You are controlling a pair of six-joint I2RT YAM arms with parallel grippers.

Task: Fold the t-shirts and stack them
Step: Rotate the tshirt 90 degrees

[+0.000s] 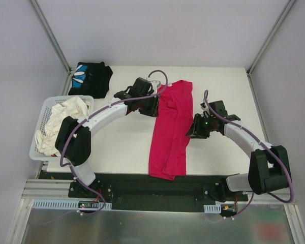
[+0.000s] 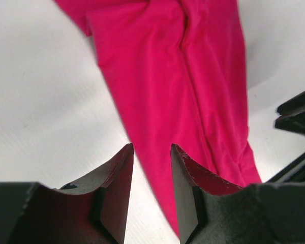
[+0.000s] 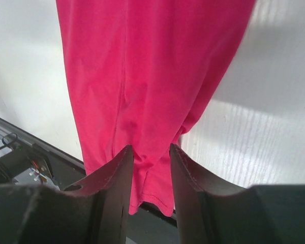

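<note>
Magenta-red t-shirt (image 1: 170,129) as landmark, read from its near end outward. The shirt lies on the white table (image 1: 122,147) as a long narrow strip of soft matte cloth. It has been doubled lengthwise, with a seam-like crease along its length. Its long axis runs from the arms' side to the far side, leaning slightly right toward the far end. Its near end overlaps the table edge onto the dark base rail.

About mid-length, at the shirt's right edge, is the right gripper (image 3: 148,147). Its jaws are spread, cloth shows through the gap, and nothing is pinched. Farther along, at the shirt's left edge, is the left gripper (image 2: 151,147). Its jaws are also parted and empty, with the hem passing just beyond one finger.

Each arm therefore flanks one long edge. A crosswise fold would probably start from the ends, and the right arm is nearer the near end.

Left of the shirt is the white lattice basket (image 1: 40,119), holding pale crumpled cloth. Beyond it, far left, is the folded black t-shirt (image 1: 90,77), with its blue-and-white print uppermost.
</note>
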